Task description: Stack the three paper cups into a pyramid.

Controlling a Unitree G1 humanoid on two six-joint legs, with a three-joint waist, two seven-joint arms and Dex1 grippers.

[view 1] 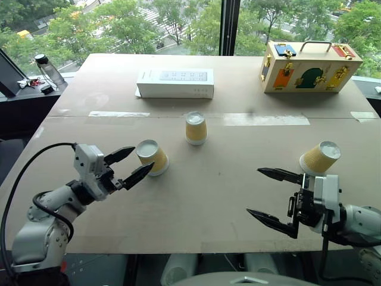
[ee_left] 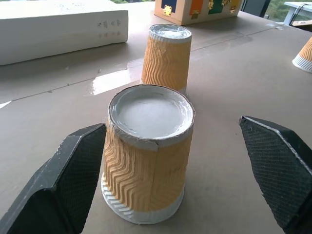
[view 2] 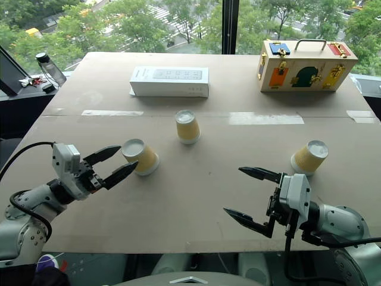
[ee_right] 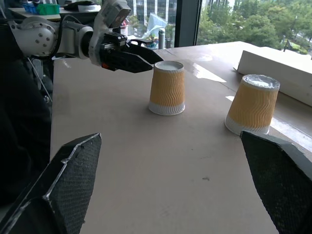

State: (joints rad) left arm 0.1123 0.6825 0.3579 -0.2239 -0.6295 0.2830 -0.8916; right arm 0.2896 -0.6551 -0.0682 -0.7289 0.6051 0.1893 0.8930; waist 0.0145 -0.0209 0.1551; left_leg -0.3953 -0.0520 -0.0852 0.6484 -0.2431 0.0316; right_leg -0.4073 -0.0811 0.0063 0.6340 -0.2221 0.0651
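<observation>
Three yellow-tan paper cups stand upside down and apart on the table; no pyramid stands. The left cup (view 1: pixel 152 157) is just ahead of my left gripper (view 1: pixel 131 165), which is open with its fingertips beside the cup and not touching it; close up, this cup (ee_left: pixel 147 153) sits between the two fingers (ee_left: pixel 63 185). The middle cup (view 1: pixel 196 128) stands farther back. The right cup (view 1: pixel 319 158) sits behind my right gripper (view 1: pixel 268 193), which is open, empty and pointing left over bare table. The right wrist view shows the left cup (ee_right: pixel 167 88) and the middle cup (ee_right: pixel 252 105).
A white flat box (view 1: pixel 175 83) lies at the back centre. At the back right stands a wooden case (view 1: pixel 308 67) with a handle. A bottle (view 1: pixel 49 70) stands on a ledge at the far left. The brown table (view 1: pixel 202 202) stretches far ahead of both grippers.
</observation>
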